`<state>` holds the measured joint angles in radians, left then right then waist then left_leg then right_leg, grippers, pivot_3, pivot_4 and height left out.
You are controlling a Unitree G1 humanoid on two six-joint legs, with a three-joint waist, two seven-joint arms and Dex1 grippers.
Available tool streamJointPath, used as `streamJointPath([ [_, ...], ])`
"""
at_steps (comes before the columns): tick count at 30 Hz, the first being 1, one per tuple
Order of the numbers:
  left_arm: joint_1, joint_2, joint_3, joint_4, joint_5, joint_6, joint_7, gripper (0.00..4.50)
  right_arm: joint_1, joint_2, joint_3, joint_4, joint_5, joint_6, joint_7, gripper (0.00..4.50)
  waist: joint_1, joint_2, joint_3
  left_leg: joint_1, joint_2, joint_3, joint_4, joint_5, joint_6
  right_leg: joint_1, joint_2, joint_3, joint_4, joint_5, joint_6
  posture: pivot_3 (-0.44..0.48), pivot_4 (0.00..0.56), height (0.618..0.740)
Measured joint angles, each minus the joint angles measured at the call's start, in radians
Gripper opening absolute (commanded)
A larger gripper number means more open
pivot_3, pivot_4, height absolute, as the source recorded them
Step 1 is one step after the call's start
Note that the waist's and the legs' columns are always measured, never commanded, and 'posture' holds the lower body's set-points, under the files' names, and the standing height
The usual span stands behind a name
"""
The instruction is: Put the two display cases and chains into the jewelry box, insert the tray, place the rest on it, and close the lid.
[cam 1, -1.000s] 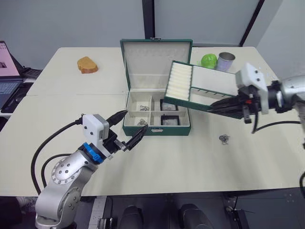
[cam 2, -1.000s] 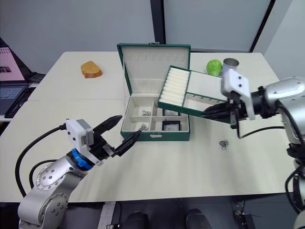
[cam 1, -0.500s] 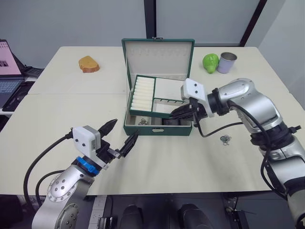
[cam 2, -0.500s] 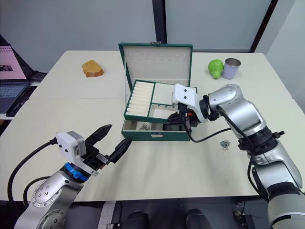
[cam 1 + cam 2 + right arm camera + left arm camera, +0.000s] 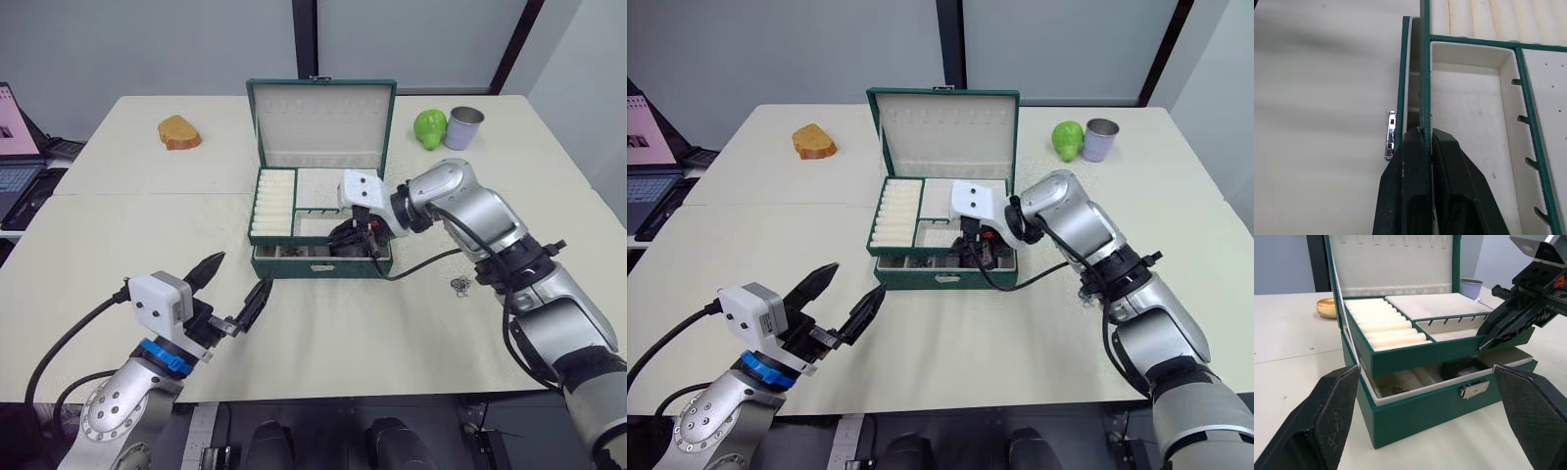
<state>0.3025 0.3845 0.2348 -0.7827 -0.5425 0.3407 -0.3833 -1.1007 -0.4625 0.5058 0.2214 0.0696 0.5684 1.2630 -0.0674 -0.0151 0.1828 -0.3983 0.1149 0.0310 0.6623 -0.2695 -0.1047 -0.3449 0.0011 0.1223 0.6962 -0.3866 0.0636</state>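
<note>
Lowering shallow green-rimmed, cream-lined tray [image 5: 306, 199] into deep dark green jewelry box [image 5: 318, 262] — right gripper [image 5: 1488, 340] clenched on front rim for level seating; left gripper [image 5: 232, 286] spread wide, idle.

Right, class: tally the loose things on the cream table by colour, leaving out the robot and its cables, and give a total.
Dark green: 2, the rectangular jewelry box and the shallow cream-lined tray over it
Bright green: 1, the round fruit
Grey: 1, the metal cup
Brown: 1, the bread-like lump
Silver: 1, the small link chain
Total: 6
</note>
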Motion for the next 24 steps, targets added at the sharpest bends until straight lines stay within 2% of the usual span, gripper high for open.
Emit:
streamJointPath([
  [11,0.017,-0.007,0.000,0.000,0.017,-0.024,0.000,4.50,-0.010,0.013,0.020,0.023,-0.052,-0.001,0.001,0.05,-0.005,0.000,0.000,0.000,0.000,0.000,0.000,0.000,0.000,-0.001,0.000,0.000,0.000,0.000,0.000,0.000,0.150,0.740],
  [24,-0.021,0.005,-0.003,0.003,0.018,-0.018,-0.001,4.50,0.022,0.012,0.020,0.004,-0.058,0.006,0.002,0.05,-0.010,0.000,0.000,0.000,0.000,0.000,-0.001,0.000,0.000,-0.001,0.000,0.000,0.000,0.000,0.000,0.000,0.150,0.740],
])
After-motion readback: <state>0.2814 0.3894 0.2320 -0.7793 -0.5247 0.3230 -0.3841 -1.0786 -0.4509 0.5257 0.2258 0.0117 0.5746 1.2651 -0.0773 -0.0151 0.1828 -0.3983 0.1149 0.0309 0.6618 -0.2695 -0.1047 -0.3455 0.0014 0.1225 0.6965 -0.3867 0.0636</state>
